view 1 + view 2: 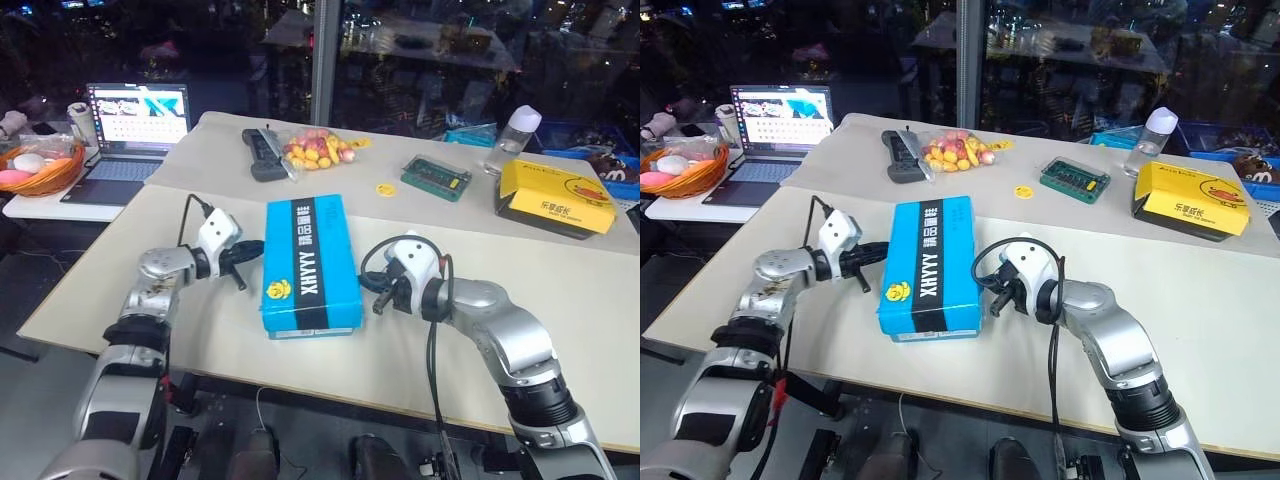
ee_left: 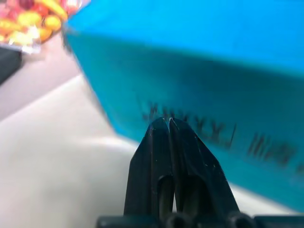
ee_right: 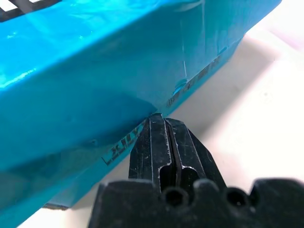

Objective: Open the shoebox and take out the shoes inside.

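Observation:
The bright blue shoebox (image 1: 307, 263) lies flat on the table with its lid down, black lettered band and yellow logo facing up. My left gripper (image 1: 252, 250) is shut, its tips at the box's left long side. In the left wrist view the shut fingers (image 2: 167, 142) point at the blue side wall (image 2: 199, 90). My right gripper (image 1: 379, 291) is shut too, its tips against the box's right side near the front corner. The right wrist view has its fingers (image 3: 164, 137) meeting the box wall (image 3: 95, 95) at the lid's lower edge. The shoes are hidden.
Behind the box lie a bag of toy fruit (image 1: 315, 150), a black device (image 1: 262, 155), a green tool-bit case (image 1: 436, 177), a bottle (image 1: 512, 136) and a yellow duck box (image 1: 556, 198). A laptop (image 1: 130, 135) and a basket (image 1: 40, 170) sit at far left.

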